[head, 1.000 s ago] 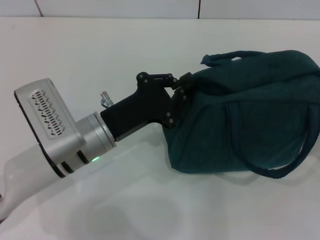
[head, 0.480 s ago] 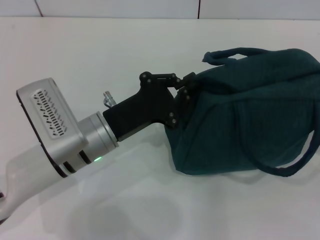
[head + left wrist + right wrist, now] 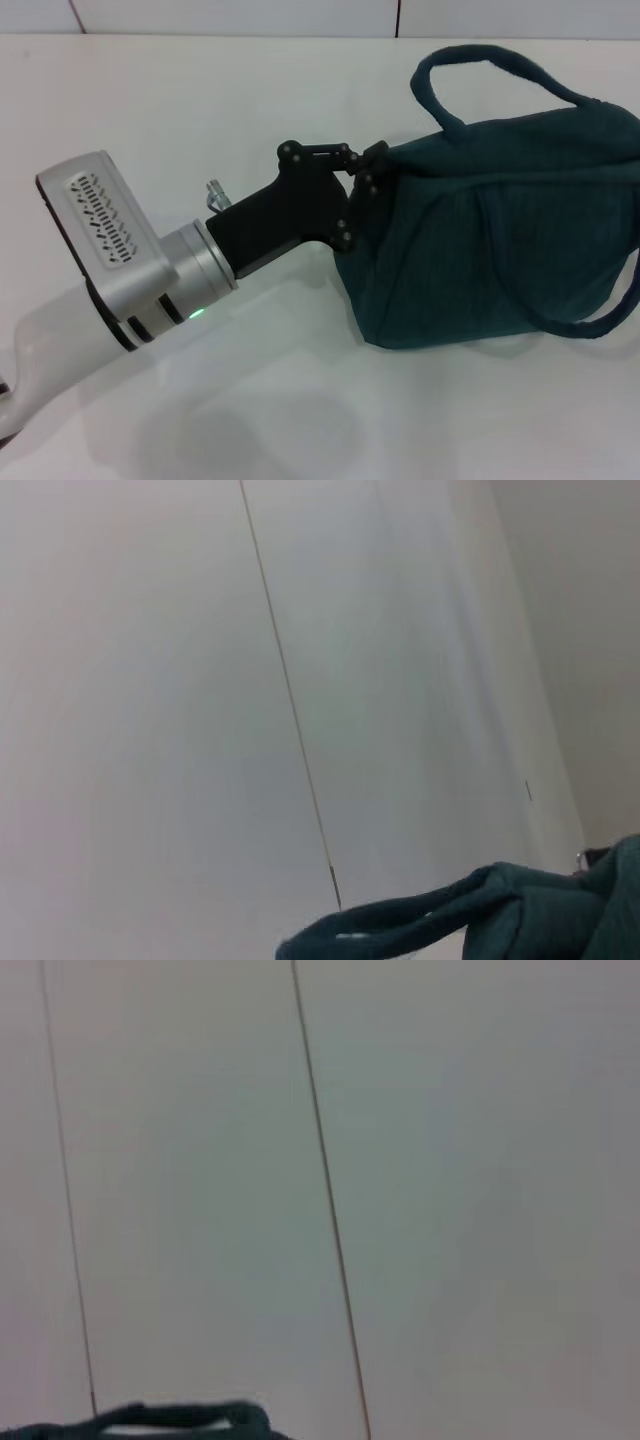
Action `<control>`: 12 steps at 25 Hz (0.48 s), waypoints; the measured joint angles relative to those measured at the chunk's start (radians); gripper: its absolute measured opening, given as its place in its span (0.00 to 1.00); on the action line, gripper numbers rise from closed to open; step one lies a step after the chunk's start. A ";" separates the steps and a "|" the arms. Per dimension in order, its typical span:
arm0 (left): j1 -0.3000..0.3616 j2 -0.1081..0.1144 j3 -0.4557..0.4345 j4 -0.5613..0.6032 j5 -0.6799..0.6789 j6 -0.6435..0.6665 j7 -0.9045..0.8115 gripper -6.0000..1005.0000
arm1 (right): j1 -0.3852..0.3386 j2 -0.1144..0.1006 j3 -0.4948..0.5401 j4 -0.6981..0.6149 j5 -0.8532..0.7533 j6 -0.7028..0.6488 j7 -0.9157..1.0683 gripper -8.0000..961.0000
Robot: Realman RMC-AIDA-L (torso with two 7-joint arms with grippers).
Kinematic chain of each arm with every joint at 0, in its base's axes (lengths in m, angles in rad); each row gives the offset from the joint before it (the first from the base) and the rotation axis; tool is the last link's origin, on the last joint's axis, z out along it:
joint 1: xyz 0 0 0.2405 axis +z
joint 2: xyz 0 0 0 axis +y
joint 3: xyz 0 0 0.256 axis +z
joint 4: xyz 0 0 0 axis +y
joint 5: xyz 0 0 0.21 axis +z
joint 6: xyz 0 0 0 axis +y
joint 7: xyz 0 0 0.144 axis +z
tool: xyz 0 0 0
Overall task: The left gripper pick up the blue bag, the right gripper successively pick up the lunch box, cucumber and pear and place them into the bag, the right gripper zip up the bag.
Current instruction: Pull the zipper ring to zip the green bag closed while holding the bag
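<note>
Blue bag [image 3: 500, 220] sits on the right of the white table [image 3: 200, 110], one handle [image 3: 470, 70] arched above it, its left upper end pinched between the closed fingers of the left gripper [image 3: 362, 172] reaching in from the left.

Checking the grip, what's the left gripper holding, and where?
The left gripper holds the dark teal-blue fabric bag by its upper end edge.

My left gripper [image 3: 368, 175] pinches the left end of the blue bag [image 3: 500, 230]; one handle arches on its far side.
</note>
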 joint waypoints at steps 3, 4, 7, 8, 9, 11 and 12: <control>0.000 0.001 -0.002 -0.001 -0.001 0.000 -0.006 0.06 | -0.004 0.000 0.001 0.004 0.000 0.018 0.000 0.03; 0.000 0.001 -0.002 -0.001 -0.001 0.000 -0.008 0.06 | -0.006 0.000 0.002 0.004 0.000 0.024 0.000 0.03; 0.000 0.001 -0.003 -0.001 -0.002 0.000 -0.013 0.06 | -0.013 0.000 0.002 0.005 -0.004 0.043 0.000 0.03; 0.000 0.002 -0.003 -0.002 -0.002 0.000 -0.015 0.06 | -0.015 0.000 0.002 0.006 -0.007 0.052 0.000 0.03; 0.000 0.002 -0.003 -0.001 -0.002 0.000 -0.018 0.06 | -0.020 0.000 0.001 0.006 -0.009 0.061 0.000 0.03; 0.000 0.003 -0.004 -0.001 -0.003 0.000 -0.024 0.06 | -0.026 0.000 -0.002 0.006 -0.011 0.071 0.000 0.03; 0.000 0.003 -0.004 0.000 -0.003 0.000 -0.028 0.06 | -0.030 -0.001 -0.005 0.006 -0.013 0.074 0.000 0.03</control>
